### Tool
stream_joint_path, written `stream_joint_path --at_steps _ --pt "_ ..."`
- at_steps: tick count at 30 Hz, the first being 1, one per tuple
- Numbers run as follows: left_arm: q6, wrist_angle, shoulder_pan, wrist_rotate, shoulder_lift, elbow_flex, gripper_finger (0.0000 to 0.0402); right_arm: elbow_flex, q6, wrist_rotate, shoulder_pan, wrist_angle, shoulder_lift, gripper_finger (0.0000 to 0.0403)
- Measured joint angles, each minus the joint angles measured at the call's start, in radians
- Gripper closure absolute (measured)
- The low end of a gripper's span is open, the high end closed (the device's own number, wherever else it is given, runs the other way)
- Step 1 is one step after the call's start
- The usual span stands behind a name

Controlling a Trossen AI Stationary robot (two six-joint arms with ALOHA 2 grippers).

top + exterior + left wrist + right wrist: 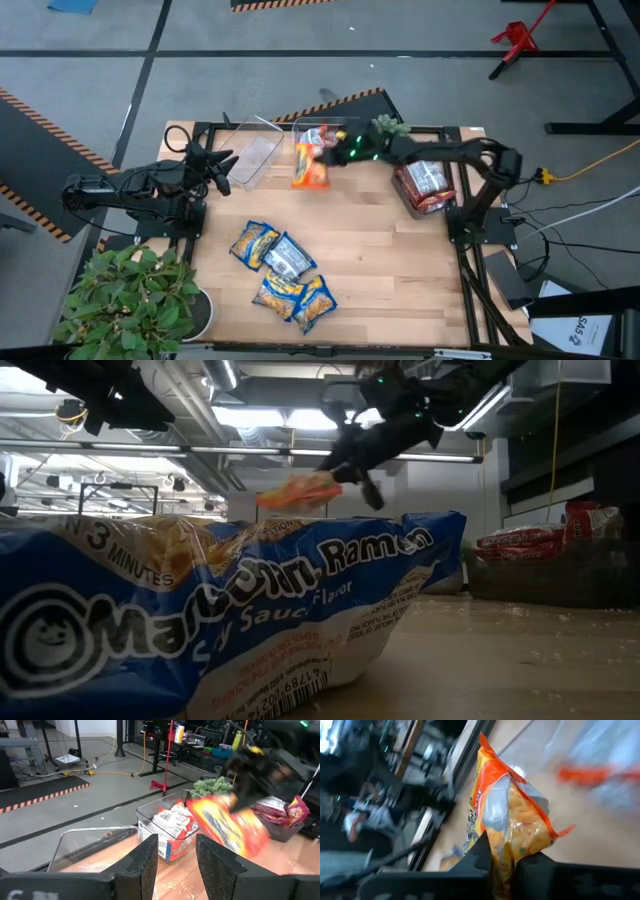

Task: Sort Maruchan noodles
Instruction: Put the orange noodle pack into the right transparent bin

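Near the top centre of the high view, the right gripper (335, 152) hangs above the table's far edge, its fingers clamped on one end of an orange packet (310, 167); the right wrist view shows the two dark fingers pinching the crinkled wrapper (512, 822) at its end, so the packet extends straight away from the jaws along their own line. In the high view its long axis runs roughly top to bottom in the frame, and it lies just to the left of and below the gripper, dangling clear of the wood; the low view confirms it is airborne (298, 490), well above the tabletop. Directly beside it, toward the top of the frame, sits the middle clear bin (312, 128) already holding red-and-white packets (172, 822), and further left an apparently empty clear bin (252, 158); a third bin (425, 190) at the right holds red packets. The coming move, as I judge it, turns on which bin the orange packet belongs in: it hangs at the front-left part of the middle bin, with the left bin close by. The left gripper (215, 165) waits at the left edge of the table with its fingers (145, 862) spread apart, empty, pointing toward the bins. Four blue-and-yellow packets (282, 275) lie clustered in the lower centre, unsorted, well apart from both grippers.
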Motion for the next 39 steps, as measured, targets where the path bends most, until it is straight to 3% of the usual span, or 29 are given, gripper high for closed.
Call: stream_joint_path --at_steps 8,14,24,34,39 --pt "-0.005 0.000 0.000 -0.016 0.000 0.000 0.0274 0.000 -0.122 -0.124 -0.249 -0.130 -0.045 0.0395" --pt "-0.009 0.000 0.000 -0.069 0.000 0.000 0.0274 0.000 -0.175 -0.141 -0.359 -0.169 -0.044 0.0386" --pt "-0.011 0.000 0.000 -0.092 0.000 0.000 0.0274 0.000 -0.330 -0.103 -0.374 -0.221 -0.042 0.0382" --pt "-0.034 0.000 0.000 -0.110 0.000 0.000 0.0274 0.002 -0.395 -0.165 -0.375 -0.154 0.035 0.0371" --pt "-0.054 0.000 0.000 -0.109 0.000 0.000 0.0274 0.002 -0.505 -0.166 -0.374 -0.149 0.038 0.0370"
